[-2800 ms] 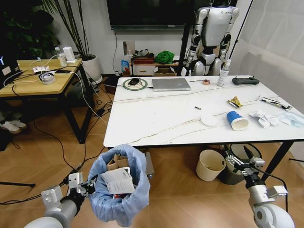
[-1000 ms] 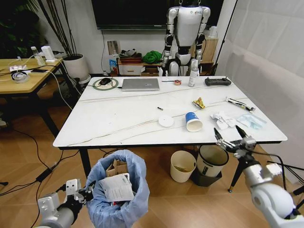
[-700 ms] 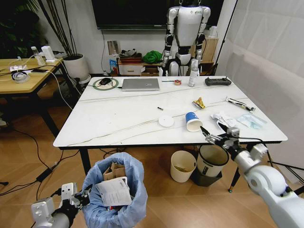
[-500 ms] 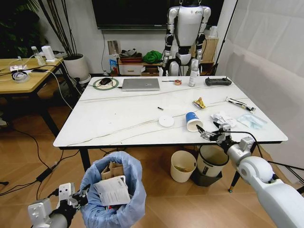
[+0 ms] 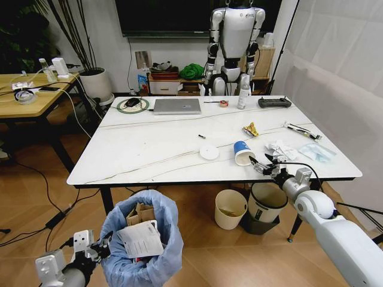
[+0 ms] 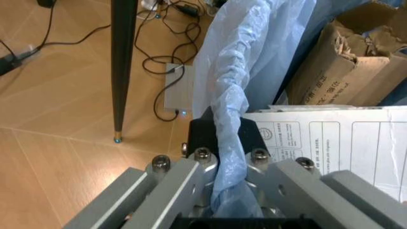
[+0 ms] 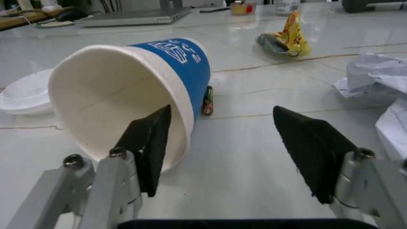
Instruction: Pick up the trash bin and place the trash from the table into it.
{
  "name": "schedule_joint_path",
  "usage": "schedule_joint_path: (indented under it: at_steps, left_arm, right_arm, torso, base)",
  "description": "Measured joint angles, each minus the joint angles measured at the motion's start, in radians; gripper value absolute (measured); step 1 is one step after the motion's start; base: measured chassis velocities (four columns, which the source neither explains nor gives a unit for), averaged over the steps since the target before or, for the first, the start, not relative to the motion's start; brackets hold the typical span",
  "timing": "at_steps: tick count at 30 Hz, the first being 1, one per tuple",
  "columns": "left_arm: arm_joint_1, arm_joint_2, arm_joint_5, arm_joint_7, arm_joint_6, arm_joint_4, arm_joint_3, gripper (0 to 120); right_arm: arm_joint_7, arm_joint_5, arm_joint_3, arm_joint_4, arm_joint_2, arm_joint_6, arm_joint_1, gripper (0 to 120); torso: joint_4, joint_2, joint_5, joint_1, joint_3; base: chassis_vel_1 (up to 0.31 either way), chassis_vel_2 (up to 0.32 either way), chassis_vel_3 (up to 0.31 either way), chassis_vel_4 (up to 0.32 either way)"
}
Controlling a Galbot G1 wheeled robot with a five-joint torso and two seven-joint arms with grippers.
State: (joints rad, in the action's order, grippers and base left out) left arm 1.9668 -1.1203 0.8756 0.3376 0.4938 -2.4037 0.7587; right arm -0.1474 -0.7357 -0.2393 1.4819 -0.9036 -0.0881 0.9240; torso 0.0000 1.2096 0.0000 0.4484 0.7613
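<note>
Crinkly light-blue plastic lines the small trash bin [image 5: 142, 245], which hangs low in front of the robot, off the near left corner of the large white marble-look table [image 5: 149, 149] on slim black legs. The left gripper [image 5: 97, 249] holds it at the rim; in the left wrist view its grey fingers [image 6: 181, 186] are pinched on a twisted fold of the bag [image 6: 230, 143]. Inside the bin lie a piece of torn brown cardboard [image 5: 142, 213] and a white printed sheet [image 5: 141, 240].

On the tabletop, near the front right edge, a blue paper cup [image 5: 242, 153] lies on its side with its white mouth toward the robot. The right gripper [image 5: 266, 164] reaches in at table level just beside the cup, its dark padded fingers [image 7: 151, 143] spread wide. From the right wrist view one finger sits at the cup's rim [image 7: 121, 95], the other well clear to the side; whether it touches I cannot tell. A yellow snack wrapper [image 5: 249, 129] and crumpled white tissues [image 5: 280, 147] lie farther along the table, and a white round lid [image 5: 209, 152] rests beside the cup.
</note>
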Motion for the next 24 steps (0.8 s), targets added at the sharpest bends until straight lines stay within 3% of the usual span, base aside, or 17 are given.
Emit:
schedule_joint_path:
  at_steps: [16,20,24]
  left_arm:
    - [-0.019,0.020,0.007,0.000,-0.001,0.020,-0.031,0]
    - [-0.030,0.025,0.010,-0.001,0.000,0.026,-0.041,0]
    - [-0.034,0.030,0.023,0.000,0.003,0.027,-0.048,0]
  right_arm:
    - [-0.016,-0.026,0.000,0.023,-0.009,0.024,0.001,1]
    - [-0.038,-0.035,-0.004,0.071,-0.004,0.043,0.014,0]
    - [-0.094,-0.092,0.026,0.220,0.024,0.089,0.045,0]
  torso:
    - [0.0000,0.000,0.0000,0.000,0.000]
    - [-0.0001,0.000,0.0000,0.000,0.000]
    - [0.0000,0.000,0.0000,0.000,0.000]
  base:
    - [0.000,0.000,0.000,0.000]
    - [0.000,0.000,0.000,0.000]
    - [0.000,0.000,0.000,0.000]
